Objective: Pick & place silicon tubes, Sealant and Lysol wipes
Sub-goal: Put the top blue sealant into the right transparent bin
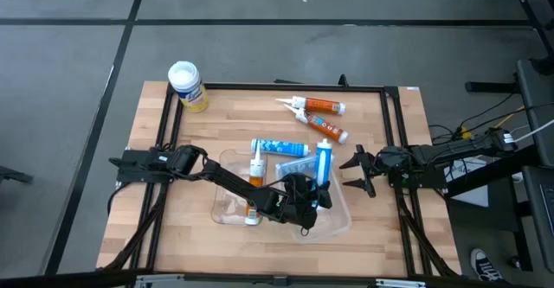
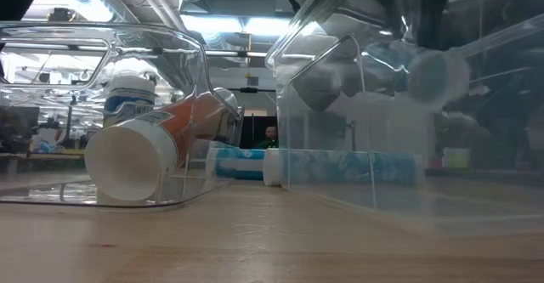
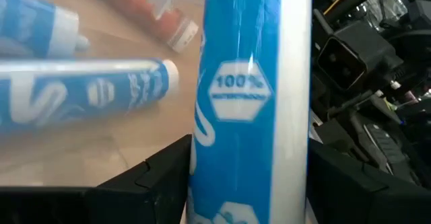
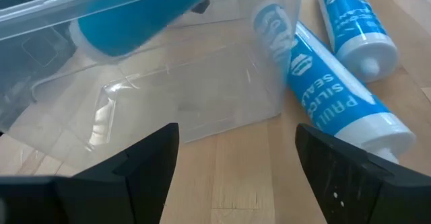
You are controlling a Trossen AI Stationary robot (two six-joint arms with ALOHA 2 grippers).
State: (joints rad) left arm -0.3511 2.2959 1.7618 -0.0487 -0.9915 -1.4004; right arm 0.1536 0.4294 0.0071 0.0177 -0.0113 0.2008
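While the left gripper [image 1: 305, 203] is hovering over the clear bin [image 1: 339, 223] at lower centre, its fingers are closed on a blue tube [image 1: 323, 163]. If it slips sideways, it may land on the rim and roll out. The right gripper [image 1: 362, 170] is waiting open at right. Farther off, the wipes canister [image 1: 187, 86] is standing upper left.

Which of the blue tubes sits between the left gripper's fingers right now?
The blue tube over the clear bin, between the left gripper fingers. The other two blue tubes lie flat on the table, untouched.
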